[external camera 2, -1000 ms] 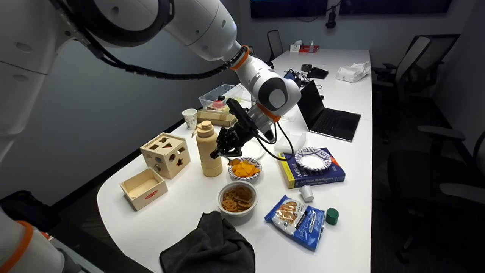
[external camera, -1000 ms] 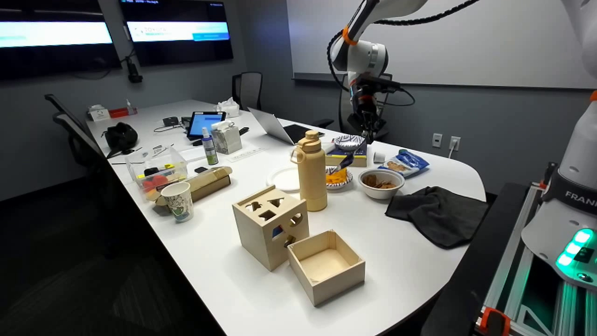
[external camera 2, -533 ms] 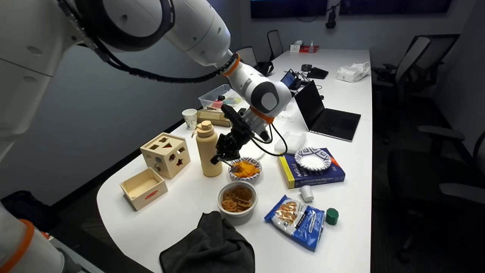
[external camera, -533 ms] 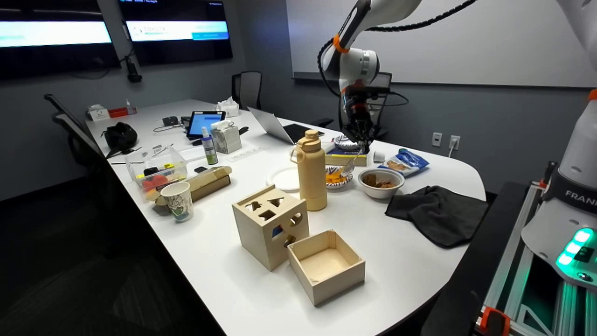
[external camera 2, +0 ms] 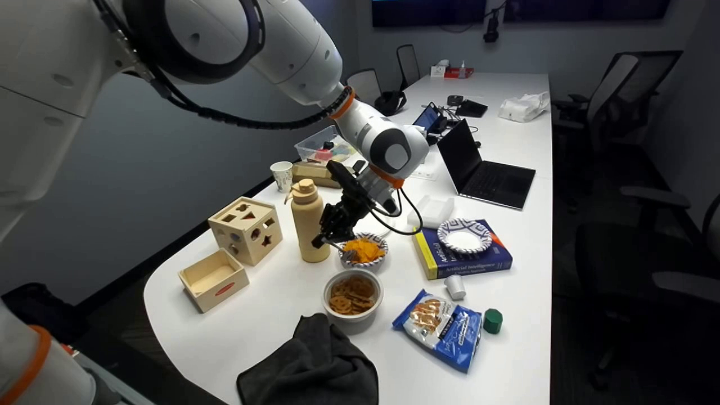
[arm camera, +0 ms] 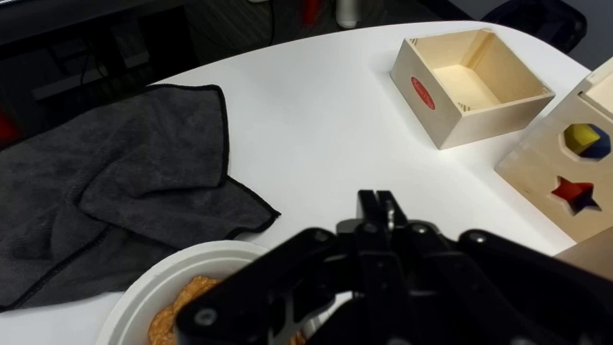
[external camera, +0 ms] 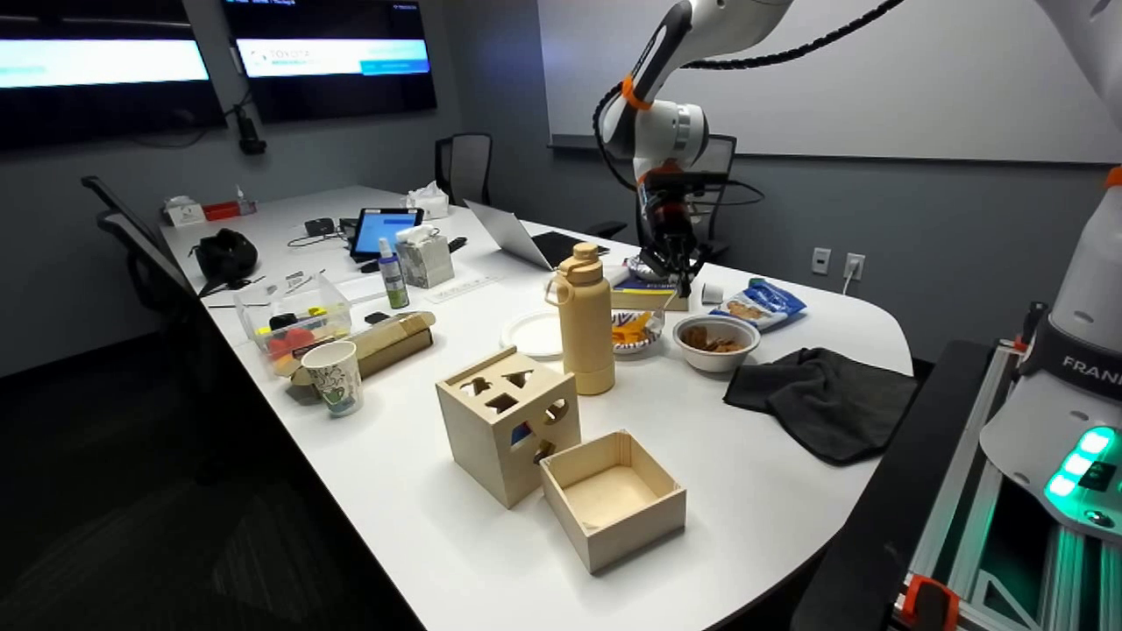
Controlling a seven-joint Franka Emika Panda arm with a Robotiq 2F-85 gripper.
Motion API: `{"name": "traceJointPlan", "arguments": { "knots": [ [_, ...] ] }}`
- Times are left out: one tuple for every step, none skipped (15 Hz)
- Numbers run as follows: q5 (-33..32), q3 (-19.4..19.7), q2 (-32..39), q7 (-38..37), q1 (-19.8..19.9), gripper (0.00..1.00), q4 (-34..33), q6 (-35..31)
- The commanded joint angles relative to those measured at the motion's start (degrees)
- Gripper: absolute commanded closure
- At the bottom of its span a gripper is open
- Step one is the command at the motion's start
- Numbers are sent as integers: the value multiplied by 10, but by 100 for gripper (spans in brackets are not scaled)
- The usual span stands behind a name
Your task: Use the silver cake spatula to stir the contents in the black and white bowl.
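Note:
The silver cake spatula (external camera 2: 337, 246) is gripped by its handle in my gripper (external camera 2: 319, 241), which is shut on it. It slants down, its blade end at the near-left part of the orange chips in the black and white bowl (external camera 2: 384, 248), a patterned paper bowl. In an exterior view, the spatula (external camera: 656, 321) stands at the bowl's side, and the gripper (external camera: 683, 287) is above it. Only a metallic glint shows between the closed fingers of the gripper (arm camera: 376, 192) in the wrist view; the blade and the patterned bowl are hidden there.
A pale bowl of brown crackers (external camera 2: 378, 299) sits close by. A tan bottle (external camera 2: 310, 230) stands right beside the gripper. Around them are a book with a paper bowl (external camera 2: 464, 267), a blue snack bag (external camera 2: 444, 329), a dark cloth (external camera 2: 315, 365) and wooden boxes (external camera 2: 247, 230).
My gripper has come down, and the spatula's blade has swept across the patterned bowl from its far-left edge toward the side near the cracker bowl. The grip has stayed shut.

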State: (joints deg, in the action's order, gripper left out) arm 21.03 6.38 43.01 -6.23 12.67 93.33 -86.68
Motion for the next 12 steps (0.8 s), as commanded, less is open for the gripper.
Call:
{"name": "traceJointPlan", "arguments": {
  "knots": [
    [12,-13,-1,23,8,99,-12,27],
    [16,-16,-3,33,12,99,-12,33],
    [21,-18,-5,42,15,99,-12,36],
    [25,-19,-6,51,17,99,-12,39],
    [30,-20,-7,59,20,99,-12,40],
    [34,-20,-8,66,21,99,-12,38],
    [37,-19,-6,71,23,99,-14,38],
    [39,-20,-3,75,24,99,-17,39],
    [41,-20,2,79,25,99,-23,40],
    [42,-21,7,79,25,99,-30,42],
    [42,-21,13,77,25,99,-37,42],
    [40,-21,18,74,23,99,-43,41]
  ]
}}
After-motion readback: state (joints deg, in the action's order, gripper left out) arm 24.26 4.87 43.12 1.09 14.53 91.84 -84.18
